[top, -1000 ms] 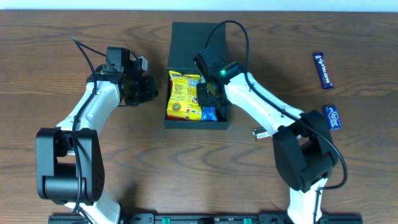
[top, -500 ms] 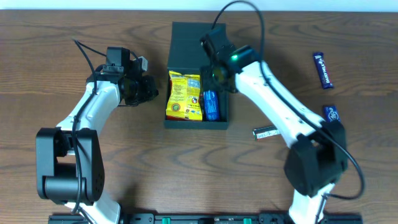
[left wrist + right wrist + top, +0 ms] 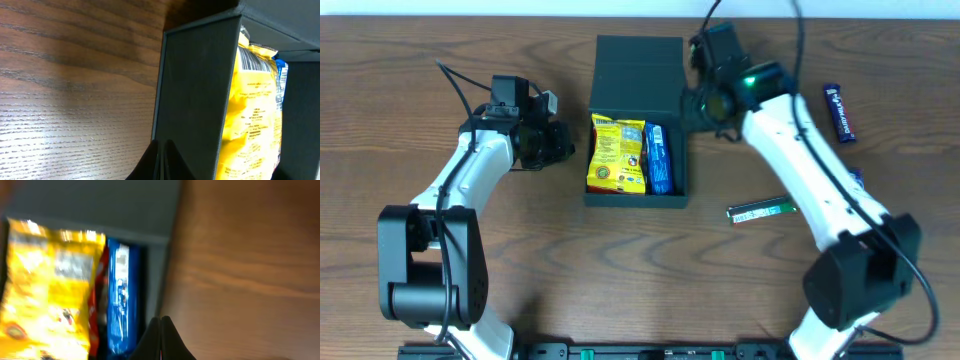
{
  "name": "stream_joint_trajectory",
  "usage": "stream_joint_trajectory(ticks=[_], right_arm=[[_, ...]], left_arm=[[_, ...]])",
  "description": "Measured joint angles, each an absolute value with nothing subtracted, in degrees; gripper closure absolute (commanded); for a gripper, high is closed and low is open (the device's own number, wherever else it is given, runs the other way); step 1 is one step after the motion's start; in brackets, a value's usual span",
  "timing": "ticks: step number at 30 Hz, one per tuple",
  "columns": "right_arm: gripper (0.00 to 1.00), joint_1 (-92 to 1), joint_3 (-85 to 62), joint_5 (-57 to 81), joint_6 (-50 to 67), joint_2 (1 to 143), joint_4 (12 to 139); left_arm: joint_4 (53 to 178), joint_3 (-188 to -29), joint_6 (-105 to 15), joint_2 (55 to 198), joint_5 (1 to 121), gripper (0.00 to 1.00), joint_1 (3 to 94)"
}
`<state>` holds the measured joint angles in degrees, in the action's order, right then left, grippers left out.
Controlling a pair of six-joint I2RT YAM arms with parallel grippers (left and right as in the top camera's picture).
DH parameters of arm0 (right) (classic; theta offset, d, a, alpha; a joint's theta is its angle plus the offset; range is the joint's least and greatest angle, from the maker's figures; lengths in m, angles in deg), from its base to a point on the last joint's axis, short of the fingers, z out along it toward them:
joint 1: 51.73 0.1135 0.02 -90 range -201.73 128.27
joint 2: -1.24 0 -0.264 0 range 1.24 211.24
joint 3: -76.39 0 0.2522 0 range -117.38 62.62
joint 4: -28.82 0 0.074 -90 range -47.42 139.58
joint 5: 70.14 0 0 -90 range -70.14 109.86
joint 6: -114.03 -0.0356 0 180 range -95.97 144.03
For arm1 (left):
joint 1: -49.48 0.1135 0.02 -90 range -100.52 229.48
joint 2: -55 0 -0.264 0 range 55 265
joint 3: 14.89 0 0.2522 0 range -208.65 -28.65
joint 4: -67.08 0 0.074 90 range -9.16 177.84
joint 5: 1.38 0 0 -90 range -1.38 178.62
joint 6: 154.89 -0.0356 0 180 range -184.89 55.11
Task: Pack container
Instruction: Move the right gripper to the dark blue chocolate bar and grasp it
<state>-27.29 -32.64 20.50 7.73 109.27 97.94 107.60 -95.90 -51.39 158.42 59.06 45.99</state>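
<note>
The dark teal container point(image 3: 636, 196) stands open at the table's middle, its flap lid point(image 3: 638, 75) lying back. Inside lie a yellow snack packet point(image 3: 616, 152) and a blue packet point(image 3: 659, 160). The yellow packet shows in the left wrist view point(image 3: 252, 120), and the blue one in the right wrist view point(image 3: 120, 300). My left gripper point(image 3: 563, 142) is shut and empty just left of the container's left wall point(image 3: 195, 100). My right gripper point(image 3: 701, 108) is shut and empty, just outside the container's right rear corner.
A green bar point(image 3: 761, 211) lies on the table right of the container. A dark blue bar point(image 3: 838, 111) lies at the far right. Another blue packet point(image 3: 857, 178) peeks out behind my right arm.
My right gripper has lifted out of the container and moved back and right, leaving the blue packet lying inside. The left arm has not moved.
</note>
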Motion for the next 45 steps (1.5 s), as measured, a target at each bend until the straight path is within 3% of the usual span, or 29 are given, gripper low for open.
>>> stream_joint_trajectory(ticks=[14,36,45], right_arm=[[0.99,-23.24,-22.52,17.7,14.46,115.37,91.34],[0.99,-22.24,-22.61,18.1,8.54,119.0,88.3],[0.99,-22.24,-33.29,18.4,8.06,119.7,102.9]], left_arm=[[107.8,-95.9,-51.41,158.42,59.06,0.94,45.99],[108.06,-95.9,-51.39,158.42,59.08,0.94,45.99],[108.08,-95.9,-51.39,158.42,59.06,0.94,45.99]])
